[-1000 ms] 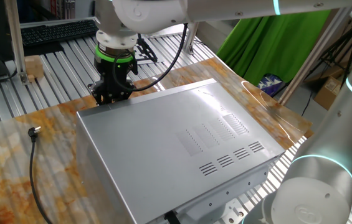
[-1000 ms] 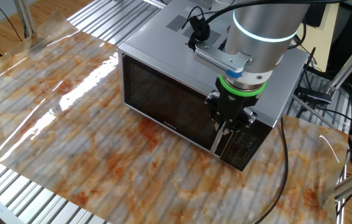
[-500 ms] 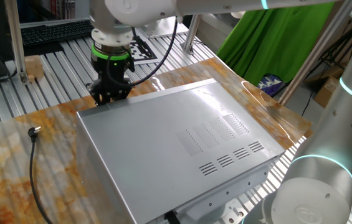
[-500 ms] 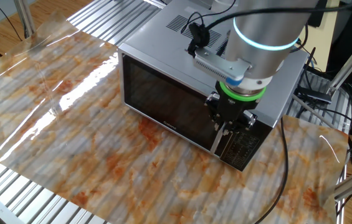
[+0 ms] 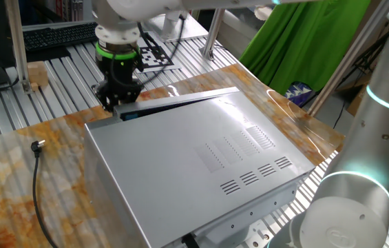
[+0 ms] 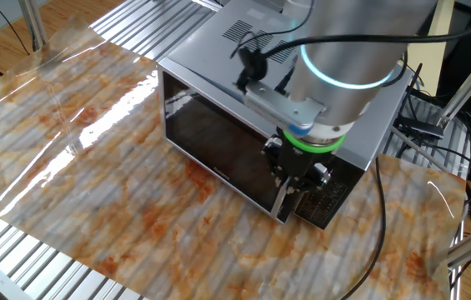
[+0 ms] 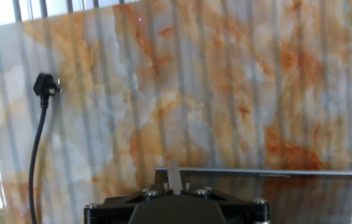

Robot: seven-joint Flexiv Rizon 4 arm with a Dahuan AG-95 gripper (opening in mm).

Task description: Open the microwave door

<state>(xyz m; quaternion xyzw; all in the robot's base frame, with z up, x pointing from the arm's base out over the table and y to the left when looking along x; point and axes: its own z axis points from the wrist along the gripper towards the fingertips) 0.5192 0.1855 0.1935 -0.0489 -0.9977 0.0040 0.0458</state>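
The silver microwave (image 5: pixel 201 158) lies on the marbled table. The microwave door (image 5: pixel 180 100) is a narrow dark panel with a silver rim, swung a little way out from the casing at its handle end. In the other fixed view the door's dark glass face (image 6: pixel 218 146) stands slightly ajar. My gripper (image 6: pixel 295 182) is shut on the vertical silver door handle (image 6: pixel 283 202) next to the control panel (image 6: pixel 328 200). It also shows in both fixed views (image 5: pixel 116 105). In the hand view the handle (image 7: pixel 174 174) rises between my fingers, with the door's bottom edge (image 7: pixel 269 173) running right.
A black power plug (image 7: pixel 43 85) with its cable lies on the table left of the microwave and also shows in one fixed view (image 5: pixel 38 146). A wooden block (image 5: pixel 36 72) and a keyboard (image 5: pixel 56 34) sit beyond. A green cloth (image 5: pixel 297 41) hangs to the right.
My gripper has pulled away from the casing with the handle in it. The door, which was flush before, now stands a little open at the handle end.
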